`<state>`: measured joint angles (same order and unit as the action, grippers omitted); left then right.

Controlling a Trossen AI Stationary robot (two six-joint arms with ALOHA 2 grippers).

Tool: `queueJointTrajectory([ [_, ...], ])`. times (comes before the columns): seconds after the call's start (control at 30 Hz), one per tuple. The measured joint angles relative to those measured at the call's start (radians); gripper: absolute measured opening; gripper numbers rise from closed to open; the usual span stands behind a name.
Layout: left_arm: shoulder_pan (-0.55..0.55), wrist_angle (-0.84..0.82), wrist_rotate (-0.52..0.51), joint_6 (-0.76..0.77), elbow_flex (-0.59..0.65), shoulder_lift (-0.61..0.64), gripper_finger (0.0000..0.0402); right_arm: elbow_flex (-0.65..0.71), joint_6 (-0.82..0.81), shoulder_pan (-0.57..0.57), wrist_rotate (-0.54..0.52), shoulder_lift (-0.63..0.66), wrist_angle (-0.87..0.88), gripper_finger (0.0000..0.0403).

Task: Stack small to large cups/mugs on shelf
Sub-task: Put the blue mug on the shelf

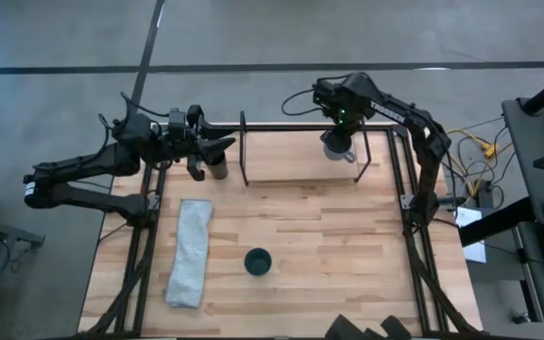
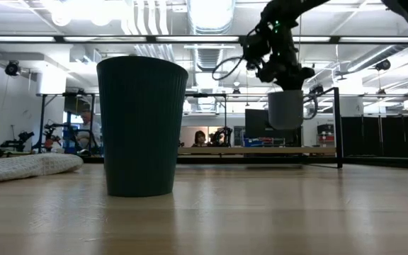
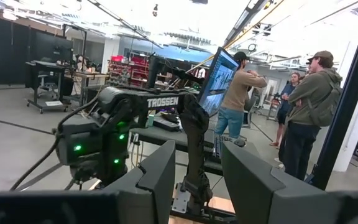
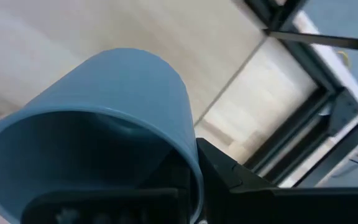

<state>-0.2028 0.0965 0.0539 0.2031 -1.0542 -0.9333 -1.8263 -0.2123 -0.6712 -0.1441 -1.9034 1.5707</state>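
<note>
The grey-blue mug (image 2: pixel 285 108) hangs from my right gripper (image 2: pixel 283 83) above the right end of the shelf (image 1: pixel 300 170), a black rod rack around a pale board. Its side handle (image 2: pixel 310 106) shows in the low view. The dark teal cup (image 1: pixel 258 262) stands upright on the table's near middle and looms large in the low view (image 2: pixel 142 126). The grey tumbler (image 1: pixel 217 168) stands on the table just left of the shelf. My left gripper (image 1: pixel 225 144) hovers open beside the tumbler's far side, touching nothing; its wrist view shows an empty gap between the fingers (image 3: pixel 160 174). My right gripper holds the grey-blue mug by its rim (image 4: pixel 188 155), one finger (image 4: pixel 229 177) outside the wall and the other inside the mouth. The fingers come from above, pointing down. The mug hangs upright below them, lifted clear of the shelf board (image 2: pixel 257 150).
A folded pale cloth (image 1: pixel 189 250) lies on the table's left side, near the teal cup. Black table-frame rails (image 1: pixel 399 179) run along both sides. Dark objects (image 1: pixel 366 329) sit at the near edge. People (image 3: pixel 306 106) stand in the room beyond the table.
</note>
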Motion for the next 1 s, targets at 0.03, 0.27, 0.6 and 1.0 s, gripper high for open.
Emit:
queueJointTrajectory([
  [0.03, 0.0, 0.0, 0.0, 0.0, 0.0, 0.0, 0.0116, 0.0, 0.0, -0.005, -0.013, -0.006, 0.0, 0.0011],
  [0.27, 0.0, 0.0, 0.0, -0.005, 0.0, 0.0, 0.0116, 0.0, 0.013, -0.03, -0.015, -0.028, -0.005, 0.0012],
  [0.6, 0.0, 0.0, 0.0, -0.009, 0.001, 0.0, 0.0116, 0.001, 0.03, -0.03, -0.014, -0.056, -0.031, 0.0013],
  [1.0, 0.0, 0.0, 0.0, -0.009, 0.001, 0.0, 0.0116, 0.001, 0.083, -0.034, -0.014, -0.063, -0.047, 0.0013],
])
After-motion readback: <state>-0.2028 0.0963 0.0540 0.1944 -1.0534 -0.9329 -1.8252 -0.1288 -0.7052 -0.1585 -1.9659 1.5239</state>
